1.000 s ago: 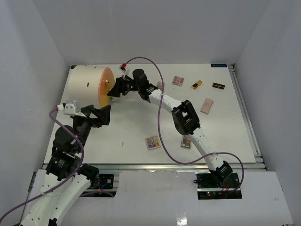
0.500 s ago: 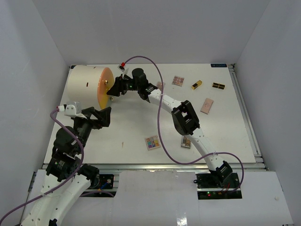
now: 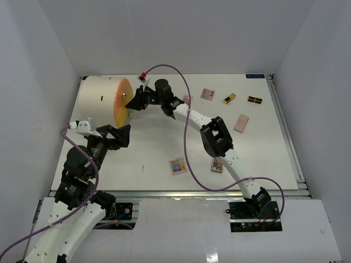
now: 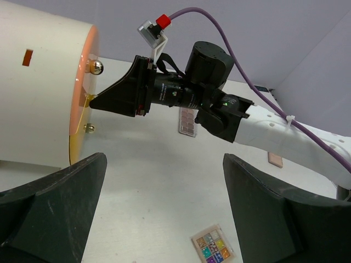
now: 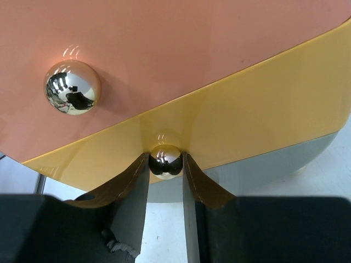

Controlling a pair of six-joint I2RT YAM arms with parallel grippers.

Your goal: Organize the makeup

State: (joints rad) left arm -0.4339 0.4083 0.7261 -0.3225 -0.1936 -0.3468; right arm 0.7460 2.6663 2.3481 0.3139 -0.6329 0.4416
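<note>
My right gripper (image 3: pixel 131 103) is shut on the lower gold knob (image 5: pixel 165 161) of the yellow drawer front (image 5: pixel 247 115) on the cream cylinder (image 3: pixel 98 98). My left gripper (image 3: pixel 122 135) is open and empty above the table (image 4: pixel 164 159). A colourful eyeshadow palette (image 3: pixel 177 165) lies mid-table and shows in the left wrist view (image 4: pixel 215 249). Another palette (image 3: pixel 218 165) lies partly under the right arm. A pink palette (image 3: pixel 207 93), gold-black lipstick (image 3: pixel 229 98), black-gold compact (image 3: pixel 254 99) and tan palette (image 3: pixel 241 122) lie at the back right. No sponges are in view.
The cylinder's orange front (image 5: pixel 192 38) carries a second gold knob (image 5: pixel 72 87) above the held one. A small palette (image 4: pixel 187 120) lies under the right forearm. The right arm stretches diagonally across the table (image 3: pixel 153 148). White walls enclose the table.
The right gripper and the cylinder's front have shifted slightly left. The left gripper has drifted a little.
</note>
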